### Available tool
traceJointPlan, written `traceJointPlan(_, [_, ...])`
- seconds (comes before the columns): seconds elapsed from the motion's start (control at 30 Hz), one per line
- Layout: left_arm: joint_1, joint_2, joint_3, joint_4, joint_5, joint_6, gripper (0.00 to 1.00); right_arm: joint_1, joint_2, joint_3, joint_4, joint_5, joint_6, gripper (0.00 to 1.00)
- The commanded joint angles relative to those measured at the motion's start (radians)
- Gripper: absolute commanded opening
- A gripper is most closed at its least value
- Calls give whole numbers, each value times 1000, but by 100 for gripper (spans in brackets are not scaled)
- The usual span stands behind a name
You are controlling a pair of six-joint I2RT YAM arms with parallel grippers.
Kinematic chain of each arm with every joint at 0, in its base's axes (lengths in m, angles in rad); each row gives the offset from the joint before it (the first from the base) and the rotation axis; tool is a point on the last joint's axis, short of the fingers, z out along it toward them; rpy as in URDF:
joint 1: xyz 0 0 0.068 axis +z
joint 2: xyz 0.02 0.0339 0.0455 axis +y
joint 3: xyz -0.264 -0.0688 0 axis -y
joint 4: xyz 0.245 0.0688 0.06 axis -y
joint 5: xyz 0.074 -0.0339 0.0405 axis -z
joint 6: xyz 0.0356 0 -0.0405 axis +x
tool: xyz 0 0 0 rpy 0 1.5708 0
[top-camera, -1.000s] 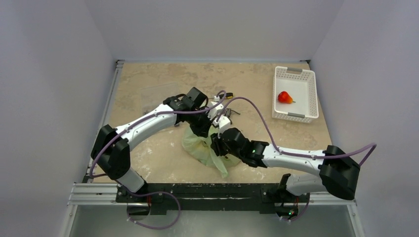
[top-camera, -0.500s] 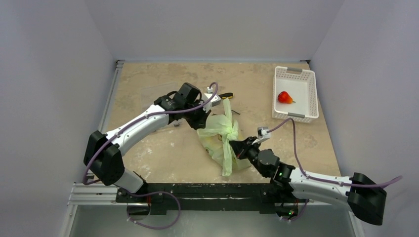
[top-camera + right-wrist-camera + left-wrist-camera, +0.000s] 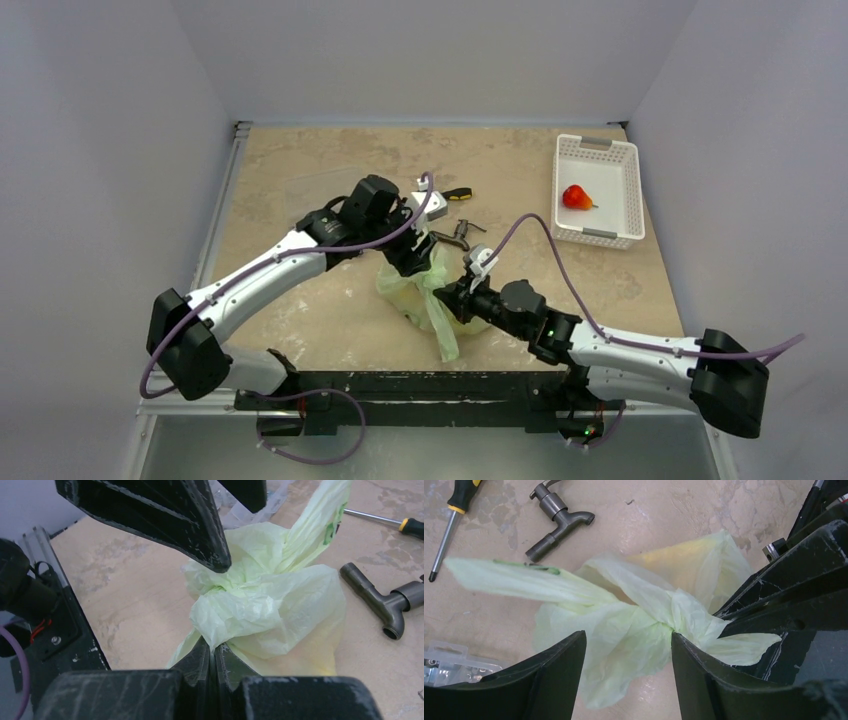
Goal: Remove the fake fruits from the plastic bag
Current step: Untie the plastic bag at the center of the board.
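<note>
The plastic bag (image 3: 425, 290) lies slumped at the table's middle, pale yellow-green and bunched at a knot. My left gripper (image 3: 410, 262) stands over it. In the left wrist view it (image 3: 626, 637) is open, its fingers straddling the bag (image 3: 624, 630), the right finger touching the knot. My right gripper (image 3: 452, 298) comes from the near right. In its own view it (image 3: 214, 647) is shut on a fold of the bag (image 3: 270, 605). A yellowish fruit shape (image 3: 310, 655) shows dimly through the film. One red fake fruit (image 3: 575, 197) lies in the basket.
A white slotted basket (image 3: 632, 190) stands at the back right. A yellow-and-black screwdriver (image 3: 455, 193) and a grey metal tap piece (image 3: 460, 235) lie just behind the bag. A clear plastic packet (image 3: 320, 190) lies at the back left.
My left gripper has opened and let the bag go. The bag, stretched out half a second ago, has slumped back left. My right gripper stays pinched on it and has shifted left.
</note>
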Motion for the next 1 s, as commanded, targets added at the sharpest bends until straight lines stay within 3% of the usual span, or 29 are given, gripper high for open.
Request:
traceJointPlan(0.0, [-30,48,22,-7,-3,40,61,0,21,49,12,-86,-123,0])
traceJointPlan(0.23, [-48,186,109,-162,95,70,48,-5,30,68,1,-54,-147,0])
traceJointPlan(0.37, [-47,207,135,-183,42,68,16,-7,22,99,-82,41,-144,2])
traceJointPlan(0.43, [-47,185,123,-162,4,66,9,-7,23,144,-172,102,-124,14])
traceJointPlan(0.5, [-47,152,104,-132,-15,59,1,-7,32,204,-266,142,-142,41])
traceJointPlan(0.63, [-46,86,66,-65,-9,42,0,25,67,330,-411,148,-162,63])
traceJointPlan(0.7, [-46,81,67,-62,0,36,0,50,89,354,-421,192,-192,67])
traceJointPlan(0.87, [-45,82,68,-62,12,26,0,62,198,397,-409,229,-251,68])
traceJointPlan(0.97, [-43,79,67,-63,-1,27,0,63,241,373,-354,255,-273,58])
